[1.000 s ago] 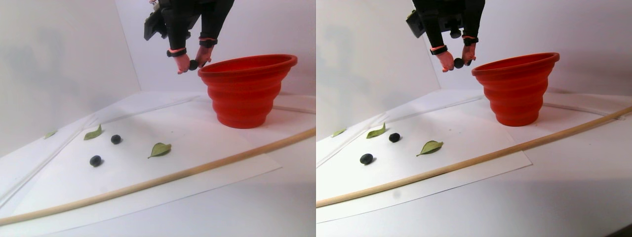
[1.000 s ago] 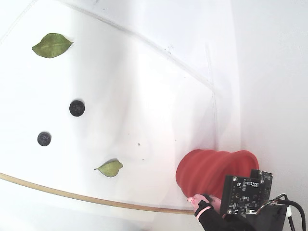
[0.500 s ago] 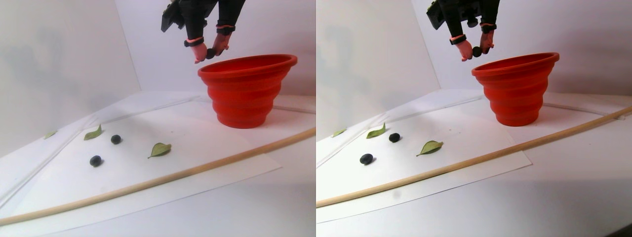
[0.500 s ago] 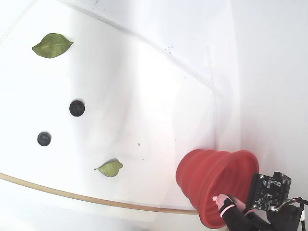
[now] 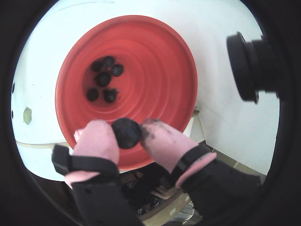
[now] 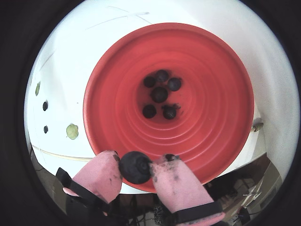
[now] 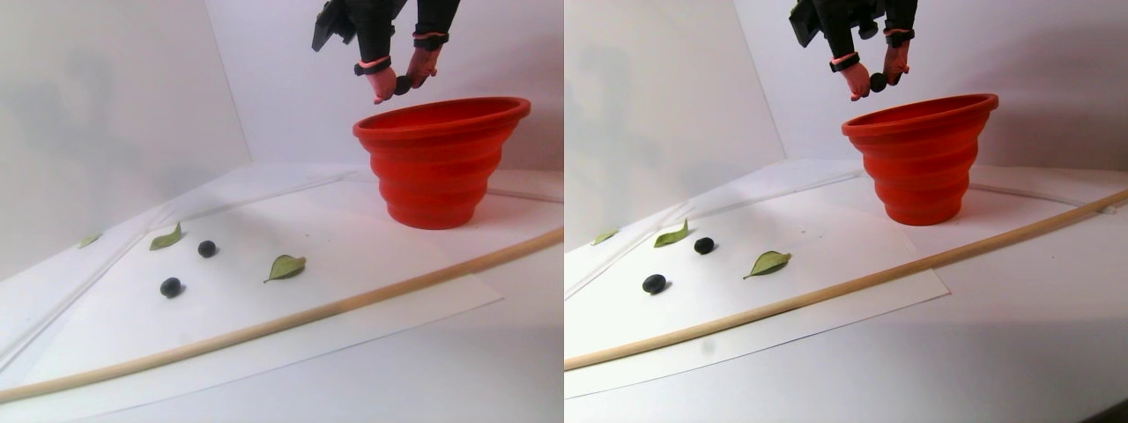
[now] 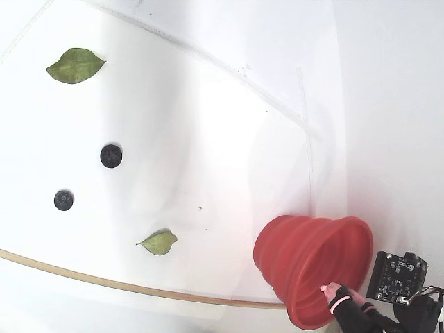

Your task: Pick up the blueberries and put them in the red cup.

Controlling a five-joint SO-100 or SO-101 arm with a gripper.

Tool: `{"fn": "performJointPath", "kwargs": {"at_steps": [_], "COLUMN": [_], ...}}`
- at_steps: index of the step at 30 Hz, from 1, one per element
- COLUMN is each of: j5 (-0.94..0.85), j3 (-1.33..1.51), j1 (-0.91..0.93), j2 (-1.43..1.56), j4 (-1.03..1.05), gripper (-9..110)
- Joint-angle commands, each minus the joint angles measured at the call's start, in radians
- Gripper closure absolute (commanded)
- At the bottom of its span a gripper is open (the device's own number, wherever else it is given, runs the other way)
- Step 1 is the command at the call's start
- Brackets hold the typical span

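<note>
A: Item 1, gripper. What is changing vs. a sec ago?

B: Arm is rising and travelling toward the red cup. Was level w/ the rim, just outside it; in the stereo pair view it is now hanging above the rim's near edge. Pink fingertips are clamping one held blueberry, no gap showing in either wrist view.

A: Meaning for the task?

B: Judged: carry is nearly done, release is coming next. In a wrist view the berry is sitting over the rim, not the centre, so a bit more inward travel is looking wise.

A: Item 2, cup. Facing, long axis?

B: Standing upright on the white sheet, mouth opening upward, axis approx. vertical, broad rim up top. Five or so berries in the cup are lying on its floor.

A: Item 3, remainder?

B: Two loose blueberries are lying on the sheet, well apart from the cup, among green leaves. A wooden rod is crossing in front.
</note>
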Motion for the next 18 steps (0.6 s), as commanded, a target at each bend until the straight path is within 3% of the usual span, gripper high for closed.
{"fn": "performJointPath", "kwargs": {"at_steps": [1,18], "j5": [-0.011,-0.006], "j3": [-0.077,-0.066], "j1": [0.012,-0.106], "j2": [0.009,0.038], "j4": [-0.026,-0.025], "gripper": [87,86]}}
